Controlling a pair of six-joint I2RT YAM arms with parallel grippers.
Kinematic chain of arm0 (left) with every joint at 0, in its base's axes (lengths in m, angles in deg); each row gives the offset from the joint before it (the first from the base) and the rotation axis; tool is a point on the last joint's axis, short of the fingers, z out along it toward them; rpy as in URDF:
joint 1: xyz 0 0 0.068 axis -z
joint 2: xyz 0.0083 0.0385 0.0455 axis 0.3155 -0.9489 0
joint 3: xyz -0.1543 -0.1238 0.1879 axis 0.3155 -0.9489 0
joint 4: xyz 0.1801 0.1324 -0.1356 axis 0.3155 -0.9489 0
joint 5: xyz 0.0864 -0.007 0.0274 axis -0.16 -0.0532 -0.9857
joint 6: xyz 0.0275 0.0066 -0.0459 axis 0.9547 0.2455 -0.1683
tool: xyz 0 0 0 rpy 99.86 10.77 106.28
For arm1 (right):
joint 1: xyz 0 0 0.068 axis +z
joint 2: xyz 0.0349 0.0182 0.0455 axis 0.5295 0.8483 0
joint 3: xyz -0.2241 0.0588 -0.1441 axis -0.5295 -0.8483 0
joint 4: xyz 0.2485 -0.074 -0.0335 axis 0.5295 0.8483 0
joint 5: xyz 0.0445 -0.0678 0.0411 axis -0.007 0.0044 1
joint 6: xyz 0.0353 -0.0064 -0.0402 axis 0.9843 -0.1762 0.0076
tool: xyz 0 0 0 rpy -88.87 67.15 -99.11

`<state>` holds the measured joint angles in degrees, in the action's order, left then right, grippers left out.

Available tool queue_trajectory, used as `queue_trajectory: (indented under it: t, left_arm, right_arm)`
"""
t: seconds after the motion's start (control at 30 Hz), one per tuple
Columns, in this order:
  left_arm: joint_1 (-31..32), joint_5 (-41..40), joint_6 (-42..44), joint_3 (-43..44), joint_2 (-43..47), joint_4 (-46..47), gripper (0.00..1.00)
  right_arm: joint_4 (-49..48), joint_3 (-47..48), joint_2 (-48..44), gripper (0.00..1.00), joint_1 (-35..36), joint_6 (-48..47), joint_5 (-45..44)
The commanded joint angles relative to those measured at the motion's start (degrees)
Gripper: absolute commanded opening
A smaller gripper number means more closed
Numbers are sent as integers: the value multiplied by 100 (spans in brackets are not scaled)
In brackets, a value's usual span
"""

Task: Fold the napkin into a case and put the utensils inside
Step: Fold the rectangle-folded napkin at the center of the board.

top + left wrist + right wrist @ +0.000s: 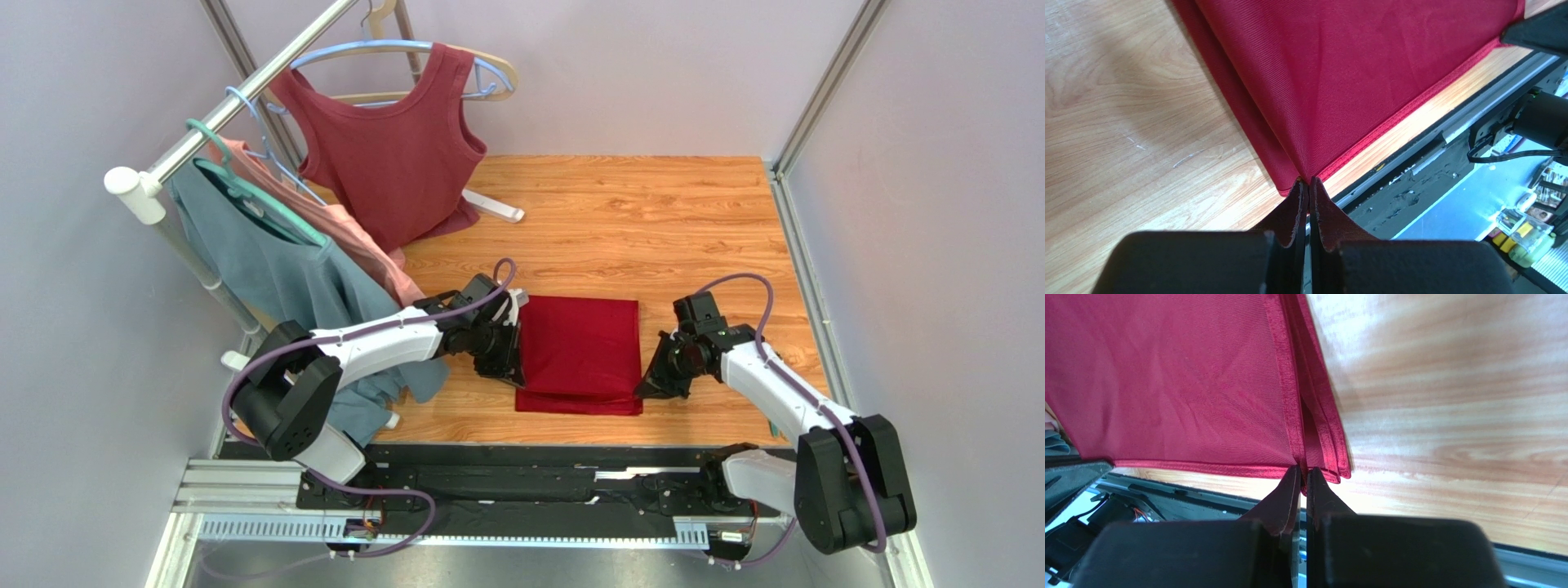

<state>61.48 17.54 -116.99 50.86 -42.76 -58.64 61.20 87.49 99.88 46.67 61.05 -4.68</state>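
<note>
The napkin [579, 349] lies on the wooden table as a crimson rectangle folded in layers, between my two arms. My left gripper [515, 371] is at its near left corner. In the left wrist view the left gripper [1309, 182] is shut on that corner of the napkin [1352, 67], and the cloth rises taut from the tips. My right gripper [644, 384] is at the near right corner. In the right wrist view the right gripper [1303, 471] is shut on the hemmed corner of the napkin [1168, 380], with stacked layer edges beside it. A green utensil is partly hidden under my right arm.
A clothes rack [233, 104] stands at the back left with a maroon sleeveless top [393, 147], a teal shirt [276, 263] and a pink garment. Its white foot [497, 208] lies on the table. A black metal rail [515, 478] runs along the near edge. Walls close both sides.
</note>
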Motion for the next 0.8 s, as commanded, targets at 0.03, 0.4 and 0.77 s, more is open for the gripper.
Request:
queue_trajectory:
  t: [0.03,0.4,0.77]
  left_arm:
    - [15,-89,-45,-74,42,71,0]
    - [33,-36,-80,-117,-72,211,0]
    - [24,-526,288,1102,-1089,-60,0]
  right_arm:
    - [259,-146,-335,0,103,223,157]
    - [-161,-638,-186,0,305,487,289]
    - [-980,316,1237,0,-28,-4,-589]
